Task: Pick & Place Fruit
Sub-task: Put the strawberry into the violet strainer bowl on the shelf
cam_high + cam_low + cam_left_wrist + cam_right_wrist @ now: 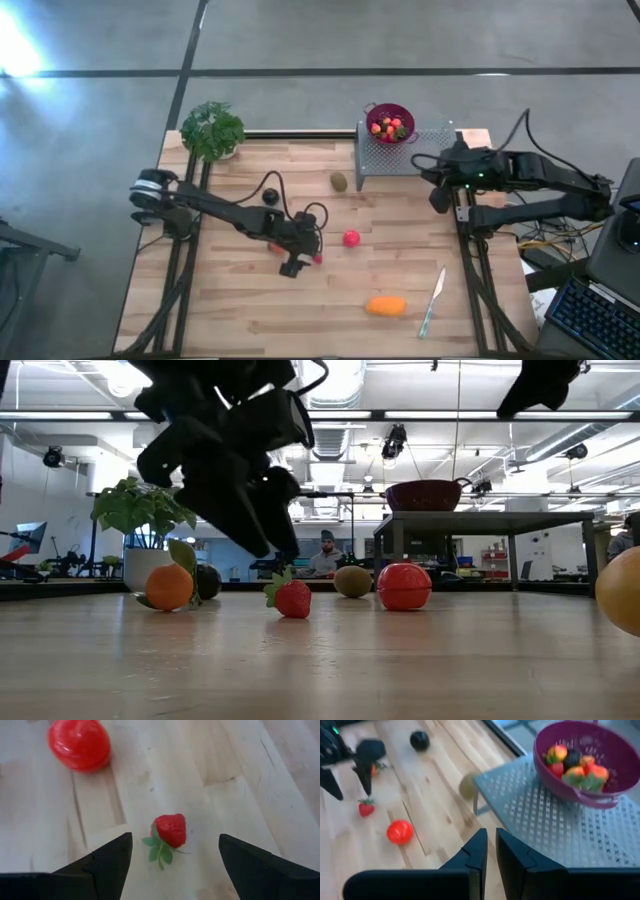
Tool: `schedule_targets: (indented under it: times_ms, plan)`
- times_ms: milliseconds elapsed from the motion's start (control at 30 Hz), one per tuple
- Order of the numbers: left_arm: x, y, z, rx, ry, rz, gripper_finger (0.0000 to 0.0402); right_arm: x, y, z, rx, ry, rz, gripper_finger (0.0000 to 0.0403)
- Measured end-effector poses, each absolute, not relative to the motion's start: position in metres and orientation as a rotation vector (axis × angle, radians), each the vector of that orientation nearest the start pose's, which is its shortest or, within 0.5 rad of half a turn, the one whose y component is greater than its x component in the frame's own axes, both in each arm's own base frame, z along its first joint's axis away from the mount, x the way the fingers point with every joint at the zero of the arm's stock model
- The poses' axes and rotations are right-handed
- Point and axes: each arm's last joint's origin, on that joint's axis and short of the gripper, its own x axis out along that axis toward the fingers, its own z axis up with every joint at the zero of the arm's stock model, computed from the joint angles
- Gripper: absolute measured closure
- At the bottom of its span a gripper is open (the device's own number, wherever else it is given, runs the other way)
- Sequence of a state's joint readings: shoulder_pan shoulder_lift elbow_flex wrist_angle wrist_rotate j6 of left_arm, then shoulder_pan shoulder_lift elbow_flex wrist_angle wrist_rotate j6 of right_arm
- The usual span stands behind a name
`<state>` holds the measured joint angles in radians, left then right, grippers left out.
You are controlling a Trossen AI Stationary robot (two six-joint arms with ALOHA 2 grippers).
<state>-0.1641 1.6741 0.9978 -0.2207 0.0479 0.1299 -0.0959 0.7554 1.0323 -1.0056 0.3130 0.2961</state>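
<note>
A red strawberry [170, 831] with green leaves lies on the wooden table. My left gripper [175, 840] is open just above it with one finger on either side, touching nothing; the low view shows the left gripper [275, 545] over the strawberry [292, 598]. Loose on the table are the pink-red ball [351, 238], kiwi [339, 181], dark plum [270, 196], a small orange piece [170, 586] and the oblong orange piece [386, 305]. My right gripper [490, 855] is shut and hovers by the grey stand [405, 150], holding nothing.
A purple bowl [390, 122] holding several small fruits sits on the grey perforated stand at the table's far right. The leafy plant [212, 130] stands at the far left corner. A slim pale knife [432, 300] lies near the right front. Bare wood lies between the pieces.
</note>
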Motion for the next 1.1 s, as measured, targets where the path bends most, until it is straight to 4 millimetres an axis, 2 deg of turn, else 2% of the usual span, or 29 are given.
schedule_targets:
  times_ms: [167, 367, 533, 733, 1100]
  plan:
    - [0.336, -0.06, 0.174, 0.179, 0.883, -0.269, 0.0101, 0.104, -0.019, 0.344, 0.193, 0.612, -0.477, 0.0355]
    - [0.34, -0.061, 0.171, 0.18, 0.859, -0.269, 0.0101, 0.095, -0.018, 0.341, 0.198, 0.591, -0.476, 0.034]
    - [0.343, -0.061, 0.164, 0.205, 0.863, -0.27, 0.0101, 0.095, -0.018, 0.337, 0.197, 0.598, -0.477, 0.0329]
    - [0.348, -0.062, 0.143, 0.229, 0.908, -0.279, 0.0101, 0.098, -0.018, 0.33, 0.193, 0.623, -0.48, 0.0316]
    - [0.352, -0.062, 0.141, 0.244, 0.882, -0.248, 0.0113, 0.099, -0.018, 0.328, 0.191, 0.628, -0.48, 0.0314]
